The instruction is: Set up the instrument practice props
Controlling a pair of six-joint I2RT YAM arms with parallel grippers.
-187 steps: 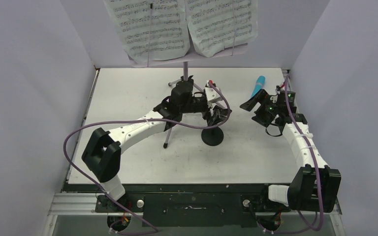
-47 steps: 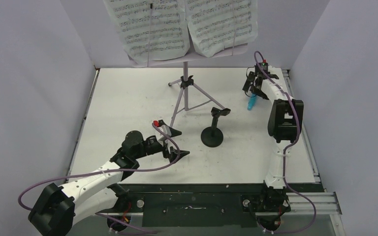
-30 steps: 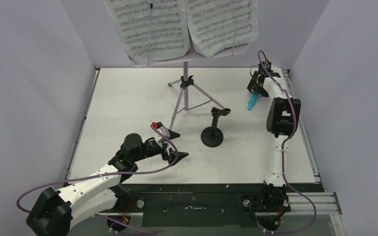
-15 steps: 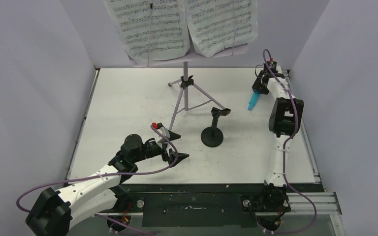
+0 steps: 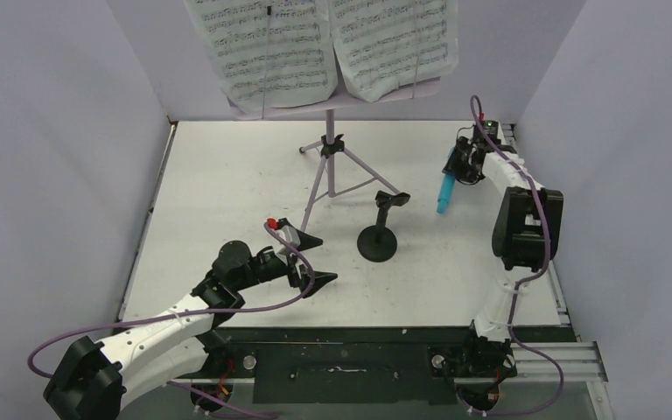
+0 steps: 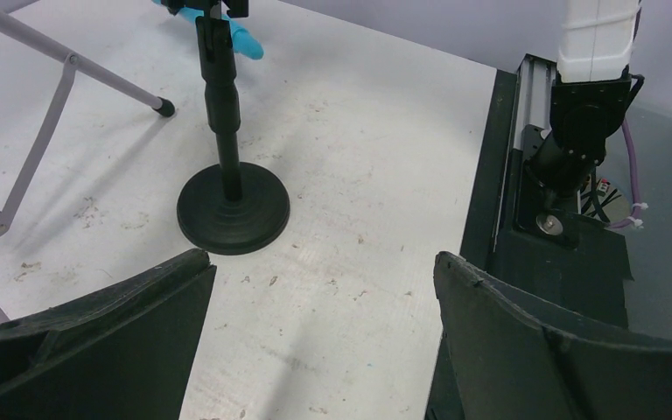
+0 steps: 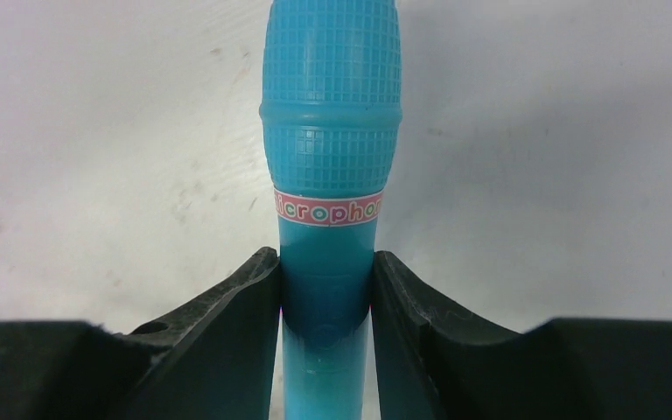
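The turquoise-blue toy microphone (image 5: 444,194) (image 7: 332,131) is at the right back of the table, with my right gripper (image 5: 458,166) (image 7: 325,267) shut on its handle; both fingers (image 7: 249,302) press its sides. The small black mic stand (image 5: 378,241) (image 6: 231,208) stands upright mid-table, its clip (image 5: 392,200) holding nothing. Behind it stands the lilac tripod music stand (image 5: 331,166), with white sheet-music pages (image 5: 271,52) on its desk. My left gripper (image 5: 315,259) (image 6: 321,262) hovers wide open left of the mic stand, nothing between its fingers.
A lilac tripod leg (image 6: 52,131) reaches to the left of the mic stand's base. The right arm's base (image 6: 586,105) and a black rail run along the table's near edge. Purple walls close in the left, back and right sides.
My right gripper has shut on the microphone's handle and drawn it slightly nearer, the arm's elbow swinging right. The left arm has drawn back from the mic stand.
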